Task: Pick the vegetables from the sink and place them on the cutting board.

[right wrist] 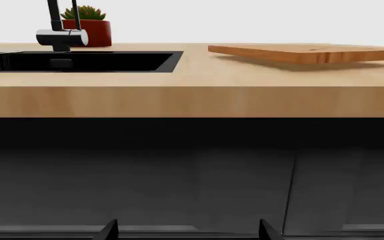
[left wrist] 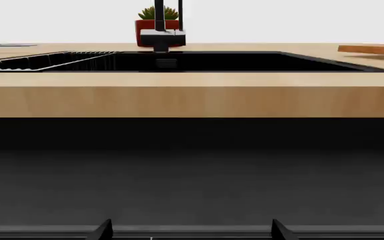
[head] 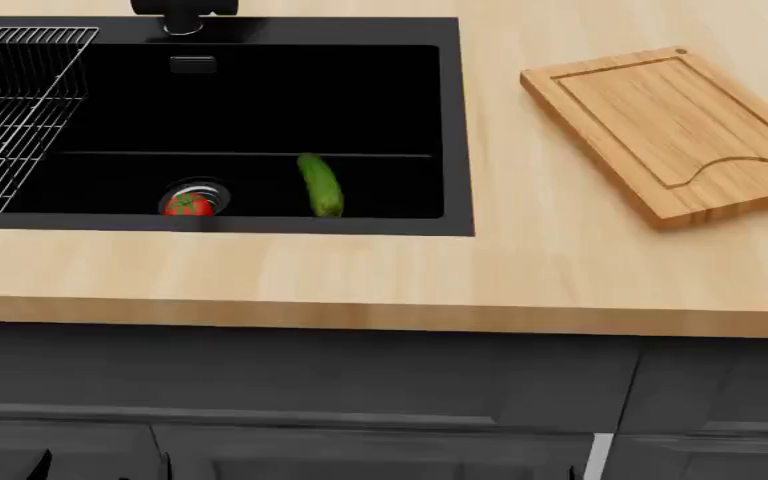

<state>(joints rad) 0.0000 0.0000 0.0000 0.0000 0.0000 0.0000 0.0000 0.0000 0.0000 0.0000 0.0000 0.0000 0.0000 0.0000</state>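
Both pincers low before the cabinet fronts: left pincer [left wrist: 190,231] and right pincer [right wrist: 188,229] spread wide, holding nothing, touching nothing. Only the head view looks into the sink [head: 454,120]: tomato [head: 188,204] on the drain, cucumber [head: 320,185] just beside it, rack [head: 17,110] at sink's left. Board [head: 678,125] bare on the desk [head: 398,270], right of sink. Wrist views alone show the potted plant [right wrist: 88,25] behind the faucet [right wrist: 58,30].

The head view looks steeply down on the surface [head: 357,270], taking in the sink [head: 454,120] and board [head: 664,120]. Both wrist views sit low before the cabinet fronts, facing level across the surface edge; each shares the faucet [left wrist: 160,35] and board edge.
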